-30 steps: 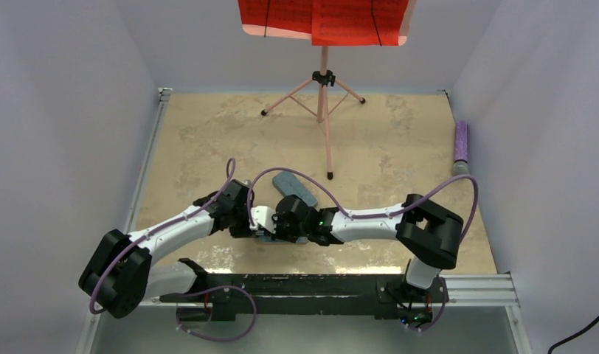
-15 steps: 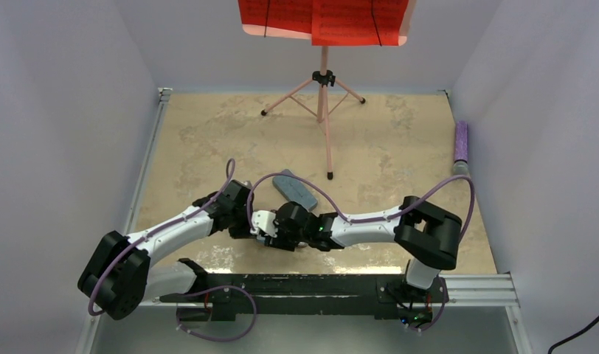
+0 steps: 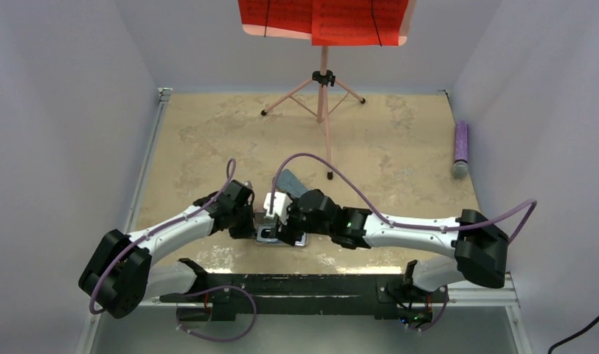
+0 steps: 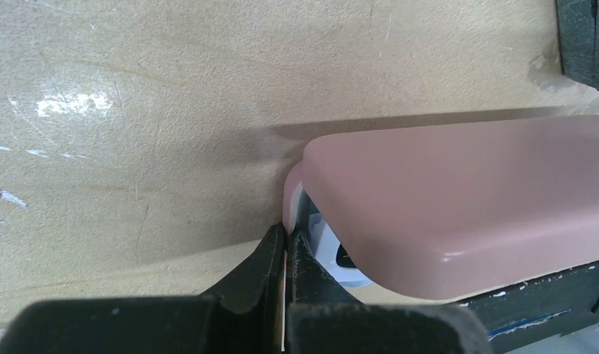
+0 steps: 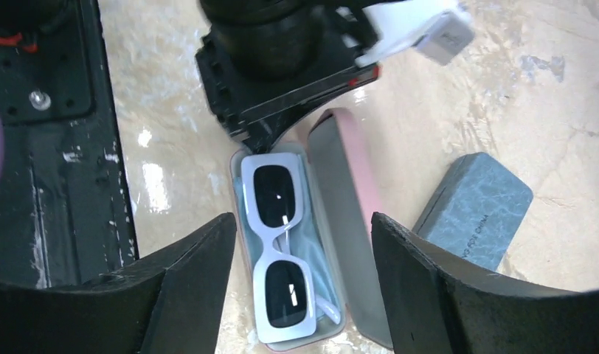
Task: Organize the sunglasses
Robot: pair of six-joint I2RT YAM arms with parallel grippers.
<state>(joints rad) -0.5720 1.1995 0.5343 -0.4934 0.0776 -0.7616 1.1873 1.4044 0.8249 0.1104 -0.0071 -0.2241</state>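
Your right fingers [image 5: 186, 295] spread wide, white sunglasses [image 5: 279, 254] framed between them, untouched, your left fingers [image 4: 261, 269] clamped on pink case [image 4: 459, 192] rim.

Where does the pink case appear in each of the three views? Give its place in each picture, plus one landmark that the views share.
Top external: the pink case is low centre and mostly hidden.
Left wrist: its pink shell fills the right half.
Right wrist: it lies centre, open, with the white sunglasses inside.
Shared landmark: the left gripper, clamped on the case's end.
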